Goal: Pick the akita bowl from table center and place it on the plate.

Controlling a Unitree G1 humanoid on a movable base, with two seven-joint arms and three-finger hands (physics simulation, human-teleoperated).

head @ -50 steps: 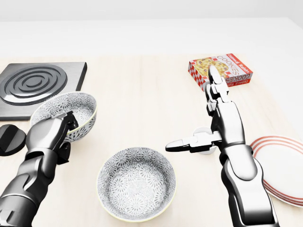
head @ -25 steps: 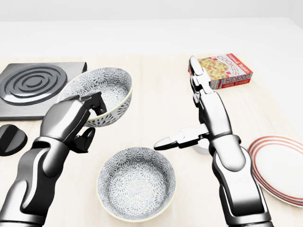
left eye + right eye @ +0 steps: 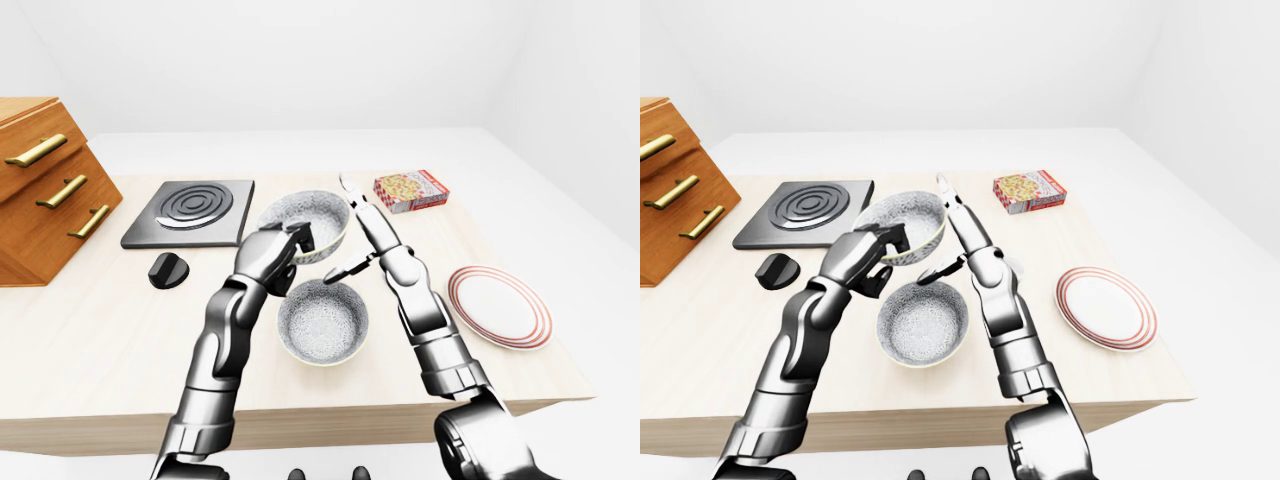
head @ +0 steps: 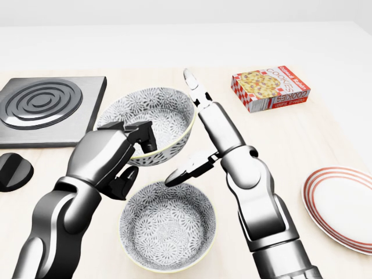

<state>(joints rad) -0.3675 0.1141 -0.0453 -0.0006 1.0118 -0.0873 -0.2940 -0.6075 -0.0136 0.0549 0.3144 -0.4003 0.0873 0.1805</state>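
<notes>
My left hand [image 4: 135,152] is shut on the rim of a black-and-white patterned bowl [image 4: 154,116] and holds it tilted above the table, left of centre in the head view. A second bowl [image 4: 167,225] with the same pattern rests on the table just below it. The right hand [image 4: 197,139] is open beside the held bowl's right rim, with one finger [image 4: 195,90] stretched upward and the thumb [image 4: 181,173] pointing left over the lower bowl. A white plate [image 4: 343,206] with red rings lies at the right edge.
A cookies box [image 4: 270,87] lies at the upper right. A black hob plate [image 4: 43,107] and a black knob [image 4: 13,171] are at the left. A wooden drawer cabinet [image 3: 40,190] stands at the table's left end. The table edge [image 3: 330,420] runs along the bottom.
The left hand has carried the bowl rightward from beside the hob to above the resting bowl. The right hand has swung left to meet it. Plate, box and lower bowl stayed put.
</notes>
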